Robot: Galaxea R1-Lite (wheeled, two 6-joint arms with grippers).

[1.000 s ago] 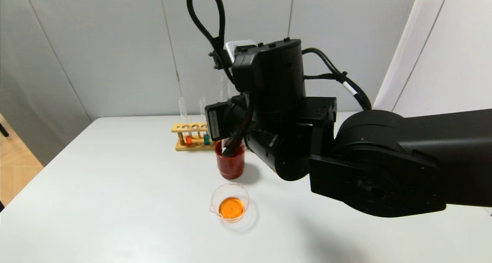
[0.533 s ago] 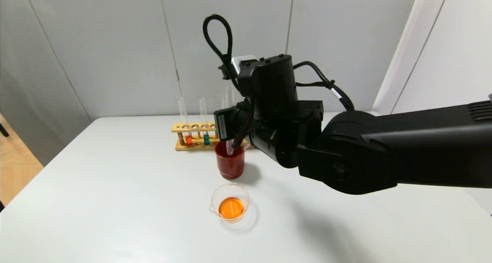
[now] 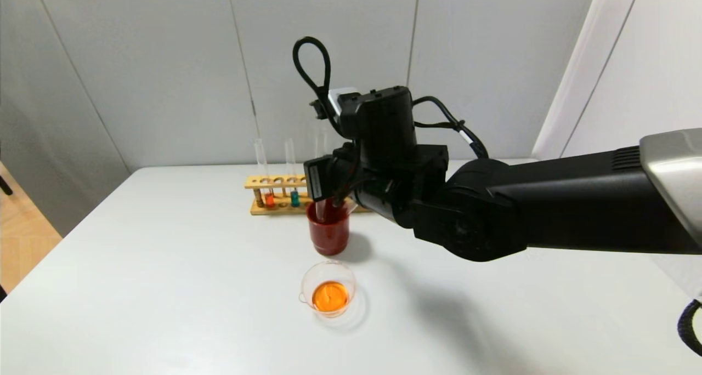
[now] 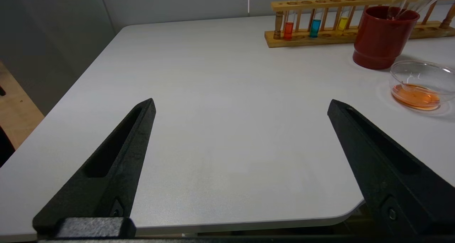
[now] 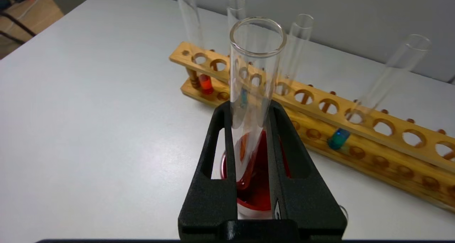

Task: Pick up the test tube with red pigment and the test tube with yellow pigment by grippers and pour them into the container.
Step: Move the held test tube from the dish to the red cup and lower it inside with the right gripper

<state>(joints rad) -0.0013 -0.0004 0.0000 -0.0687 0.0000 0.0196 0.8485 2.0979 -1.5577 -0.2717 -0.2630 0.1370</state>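
Two arms are in play, though only the right gripper point(image 5: 250, 111) is at work: it is clenched on an empty-looking clear test tube point(image 5: 253, 69), holding it upright with its round bottom down inside the dark red cup point(image 3: 328, 229), which stands on the white counter point(image 3: 164, 287) just in front of the wooden rack point(image 3: 274, 197). Whether this tube is the red one, the yellow one or neither cannot be told. Near the cup, on its near side, sits the container point(image 3: 328, 288), a low clear dish with a pool of orange liquid in its bottom. The rack runs along the far part of the counter, close to the pale grey panelled wall point(image 3: 164, 62); in the left wrist view it carries an orange-red tube point(image 4: 288, 29), a teal tube point(image 4: 315, 27) and the test tube with yellow pigment point(image 4: 342, 22) side by side, all upright in their holes. Another teal tube point(image 5: 338, 138) leans in the rack farther right. The left gripper point(image 4: 241, 106) hangs released, fingers spread wide, over the near left part of the counter, well apart from everything. A strip of wooden floor point(image 3: 22, 238) shows at the far left beyond the counter's edge.
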